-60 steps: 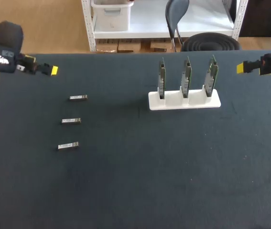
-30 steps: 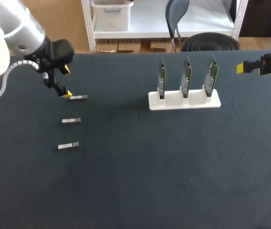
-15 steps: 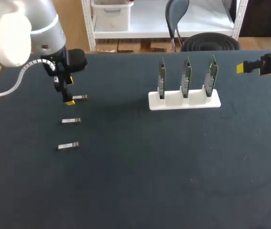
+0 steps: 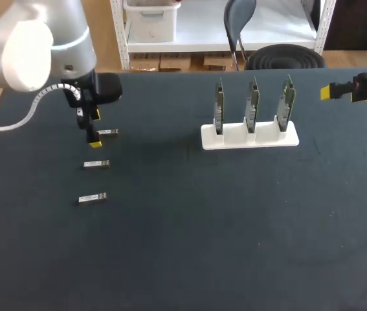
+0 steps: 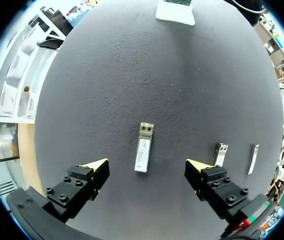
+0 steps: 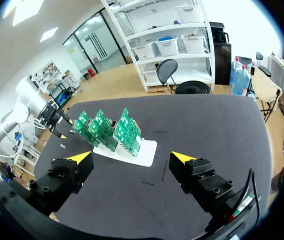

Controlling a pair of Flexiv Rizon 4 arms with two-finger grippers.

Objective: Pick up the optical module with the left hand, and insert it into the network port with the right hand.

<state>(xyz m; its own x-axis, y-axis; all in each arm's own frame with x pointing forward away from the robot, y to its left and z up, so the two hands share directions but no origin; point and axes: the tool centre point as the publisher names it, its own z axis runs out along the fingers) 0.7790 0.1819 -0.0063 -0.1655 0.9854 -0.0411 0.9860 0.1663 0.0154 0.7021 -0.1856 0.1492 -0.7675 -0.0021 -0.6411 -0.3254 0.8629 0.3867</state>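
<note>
Three small metal optical modules lie in a column at the table's left: the far one, the middle one and the near one. My left gripper hangs open just over the far module's left end. In the left wrist view that module lies lengthwise between the spread fingers of the left gripper, touching neither. A white holder carries three upright green network boards. My right gripper is open at the table's far right edge, empty, with the boards ahead of it.
The two other modules lie beside my left gripper's finger. The dark table top stretches bare between the modules and the holder and across the whole front half.
My left arm has swung in from the table's left edge and turned its open gripper down over the far module. The right arm and all modules have stayed put.
</note>
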